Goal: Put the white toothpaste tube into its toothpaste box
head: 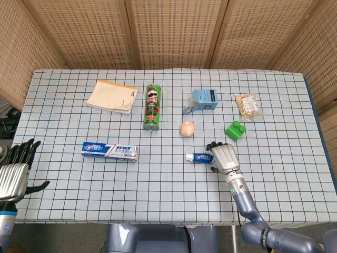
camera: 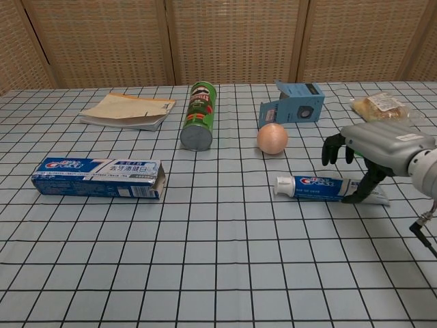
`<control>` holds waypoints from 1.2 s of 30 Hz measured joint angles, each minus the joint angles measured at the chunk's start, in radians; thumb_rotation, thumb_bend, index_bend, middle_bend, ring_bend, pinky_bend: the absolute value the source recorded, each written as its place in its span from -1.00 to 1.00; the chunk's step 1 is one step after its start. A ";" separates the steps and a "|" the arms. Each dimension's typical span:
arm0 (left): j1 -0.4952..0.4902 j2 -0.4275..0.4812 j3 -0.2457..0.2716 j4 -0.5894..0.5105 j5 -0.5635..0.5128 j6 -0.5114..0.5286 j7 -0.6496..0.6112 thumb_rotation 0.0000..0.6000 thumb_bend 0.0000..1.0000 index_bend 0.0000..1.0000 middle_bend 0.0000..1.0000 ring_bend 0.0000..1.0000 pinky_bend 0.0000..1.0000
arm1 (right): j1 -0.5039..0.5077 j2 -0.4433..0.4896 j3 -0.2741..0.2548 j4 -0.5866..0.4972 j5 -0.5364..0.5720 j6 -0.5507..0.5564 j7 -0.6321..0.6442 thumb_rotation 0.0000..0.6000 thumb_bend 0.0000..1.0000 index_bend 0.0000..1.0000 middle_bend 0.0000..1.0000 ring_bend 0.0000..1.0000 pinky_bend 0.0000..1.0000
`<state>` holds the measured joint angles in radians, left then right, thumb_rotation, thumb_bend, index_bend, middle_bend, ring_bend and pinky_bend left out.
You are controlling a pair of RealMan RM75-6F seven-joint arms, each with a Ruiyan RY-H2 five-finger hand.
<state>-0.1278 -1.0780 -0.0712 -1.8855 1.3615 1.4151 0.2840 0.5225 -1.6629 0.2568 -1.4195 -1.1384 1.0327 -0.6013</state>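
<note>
White toothpaste tube [head: 199,157]'s tail hides under the right hand [head: 224,156], fingers half curled, gripping nothing.

Right hand [head: 223,156] covers toothpaste tube [head: 198,157] tail; contact perhaps, unclear.

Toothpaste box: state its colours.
The toothpaste box is blue and white with a red logo, clearest in the chest view.

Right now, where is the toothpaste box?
In the head view, the toothpaste box lies front left on the table, left of the toothpaste tube.
</note>
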 measured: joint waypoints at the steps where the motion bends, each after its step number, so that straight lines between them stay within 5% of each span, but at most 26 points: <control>1: -0.001 0.000 0.000 0.001 -0.003 -0.001 0.000 1.00 -1.00 -1.00 -1.00 -1.00 -1.00 | 0.007 -0.011 0.003 0.007 0.016 0.000 -0.013 1.00 -0.43 -0.18 -0.14 -0.17 0.08; 28: -0.010 -0.016 0.005 0.004 -0.019 0.002 0.024 1.00 -1.00 -1.00 -1.00 -1.00 -1.00 | 0.050 -0.029 -0.065 0.107 0.126 -0.008 -0.045 1.00 -0.21 -0.06 -0.02 -0.03 -0.04; 36: -0.012 -0.018 0.006 0.008 -0.021 -0.001 0.023 1.00 -1.00 -1.00 -1.00 -1.00 -1.00 | 0.057 -0.019 -0.081 0.107 0.145 -0.019 -0.059 1.00 0.22 0.27 0.27 0.23 0.05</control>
<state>-0.1398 -1.0964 -0.0652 -1.8779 1.3402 1.4141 0.3067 0.5790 -1.6816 0.1762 -1.3124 -0.9936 1.0137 -0.6604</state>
